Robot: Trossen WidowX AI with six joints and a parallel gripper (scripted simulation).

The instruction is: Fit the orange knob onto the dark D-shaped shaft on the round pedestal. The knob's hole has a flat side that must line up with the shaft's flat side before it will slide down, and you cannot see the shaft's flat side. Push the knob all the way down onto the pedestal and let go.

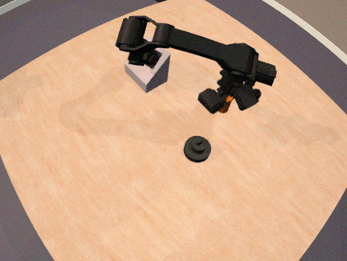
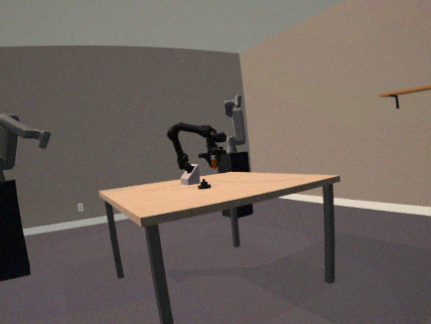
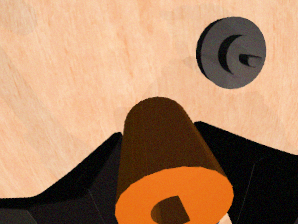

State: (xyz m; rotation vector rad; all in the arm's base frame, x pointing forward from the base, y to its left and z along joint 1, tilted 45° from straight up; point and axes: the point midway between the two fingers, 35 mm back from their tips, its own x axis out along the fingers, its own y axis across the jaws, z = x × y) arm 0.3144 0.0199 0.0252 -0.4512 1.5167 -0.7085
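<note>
The orange knob (image 1: 225,106) (image 2: 214,163) (image 3: 157,145) is held between the fingers of my gripper (image 1: 229,100) (image 2: 214,158) (image 3: 158,133), which is shut on it. The knob hangs above the table, off to one side of the round pedestal. The wrist view shows its bright orange end face and a D-shaped hole, whose straight edge is on the right. The dark round pedestal (image 1: 189,154) (image 2: 204,187) (image 3: 213,71) stands on the table, at the upper right in the wrist view. Its thin shaft (image 1: 201,142) (image 3: 251,61) is bare and points up. The shaft's flat side cannot be made out.
The pale wedge-shaped base (image 1: 154,78) (image 2: 190,177) of the arm stands on the wooden table (image 1: 132,192) (image 2: 149,206), behind the pedestal in the exterior view. Grey robot arms on dark stands are beyond the table in that view.
</note>
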